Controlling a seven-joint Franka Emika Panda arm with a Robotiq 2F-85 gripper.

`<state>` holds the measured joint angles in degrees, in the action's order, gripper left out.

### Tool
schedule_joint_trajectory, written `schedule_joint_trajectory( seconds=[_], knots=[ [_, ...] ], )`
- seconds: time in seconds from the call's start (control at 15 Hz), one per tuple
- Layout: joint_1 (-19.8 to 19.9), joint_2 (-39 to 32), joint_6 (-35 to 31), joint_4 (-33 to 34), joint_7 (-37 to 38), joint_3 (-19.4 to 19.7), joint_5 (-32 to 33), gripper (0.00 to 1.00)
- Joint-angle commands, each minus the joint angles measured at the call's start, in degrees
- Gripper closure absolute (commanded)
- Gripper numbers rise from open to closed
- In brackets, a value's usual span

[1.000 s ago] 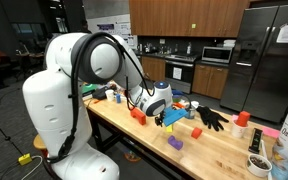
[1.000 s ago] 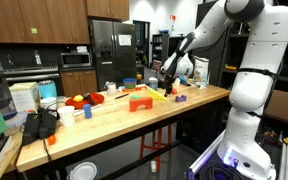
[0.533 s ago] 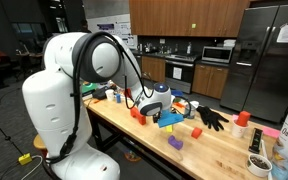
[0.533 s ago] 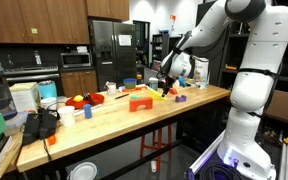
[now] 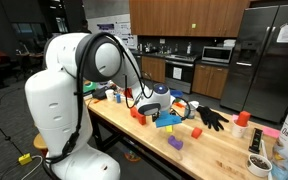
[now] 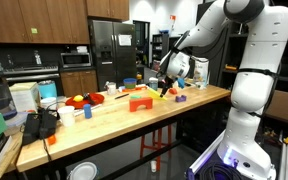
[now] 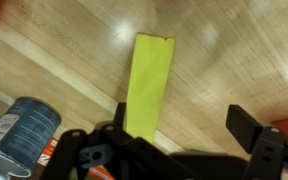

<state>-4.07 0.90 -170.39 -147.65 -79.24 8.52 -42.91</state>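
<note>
Kitchen-style lab with a wooden table [image 5: 224, 150].

In an exterior view, the gripper [image 5: 164, 112] hangs low over the table, just above a yellow block [image 5: 170, 122], with a black glove [image 5: 212, 118] near.

In an exterior view, the gripper [image 6: 166, 88] is near an orange box [image 6: 139, 102].

Wrist view: 1 yellow-green block [image 7: 150, 85] lies flat on the wood between the jaws, which stand wide apart. Its near end is hidden under the gripper. 1 can [image 7: 19, 125] stands beside it.
</note>
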Motion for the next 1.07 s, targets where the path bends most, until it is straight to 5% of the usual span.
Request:
schedule_joint_trajectory(
  seconds=[0.0,0.47,1.0],
  knots=[
    [-0.4,-1.0,-2.2,0.9,-0.8,-0.3,-2.3,0.00],
    [-1.8,-1.8,-9.6,3.6,-6.8,-1.8,-10.1,0.00],
    [-1.6,-4.5,-7.2,12.6,-24.8,-3.3,-30.9,0.00]
  ],
)
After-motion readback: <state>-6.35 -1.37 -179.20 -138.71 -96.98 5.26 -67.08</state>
